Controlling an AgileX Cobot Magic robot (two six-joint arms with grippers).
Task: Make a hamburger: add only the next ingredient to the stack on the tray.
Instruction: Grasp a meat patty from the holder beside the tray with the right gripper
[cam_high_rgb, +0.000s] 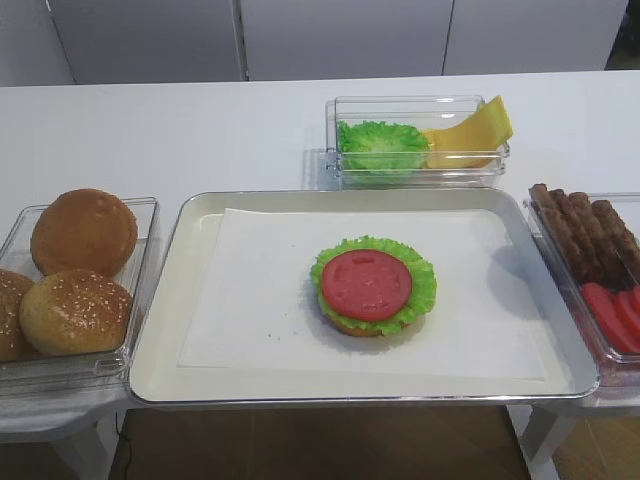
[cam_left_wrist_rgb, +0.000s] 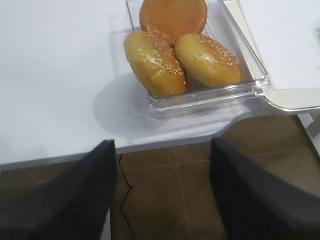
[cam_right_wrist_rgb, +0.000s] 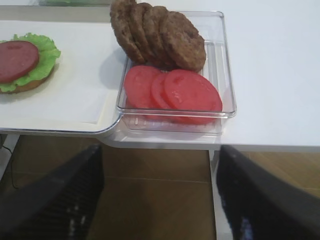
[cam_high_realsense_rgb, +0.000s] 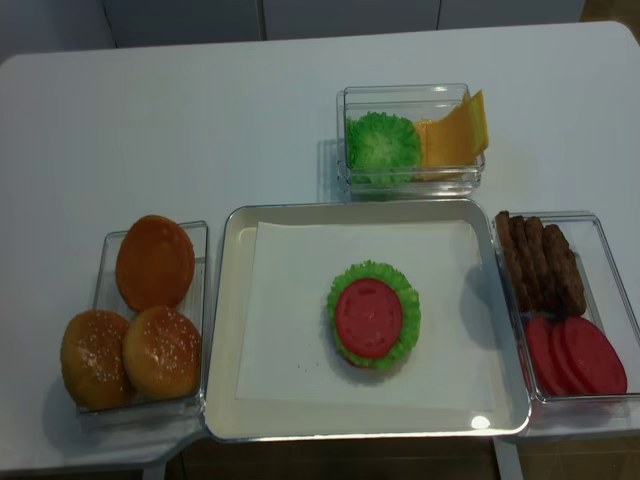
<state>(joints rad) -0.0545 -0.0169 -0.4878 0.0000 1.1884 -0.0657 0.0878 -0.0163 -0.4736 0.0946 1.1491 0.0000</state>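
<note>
Right wrist view: open right pincer (cam_right_wrist_rgb: 160, 195) hangs before the patties (cam_right_wrist_rgb: 160, 35).

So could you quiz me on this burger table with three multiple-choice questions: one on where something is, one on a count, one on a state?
1. The brown patties sit:
A. left of the tray
B. right of the tray
C. on the tray

2. Whole buns in the left box:
A. two
B. three
C. five

3. Top layer of the stack:
A. cheese
B. patty
C. tomato

Answers:
1 B, they share the right-hand box with tomato slices.
2 B, three count out there.
3 C, a red slice lies on lettuce.
</note>
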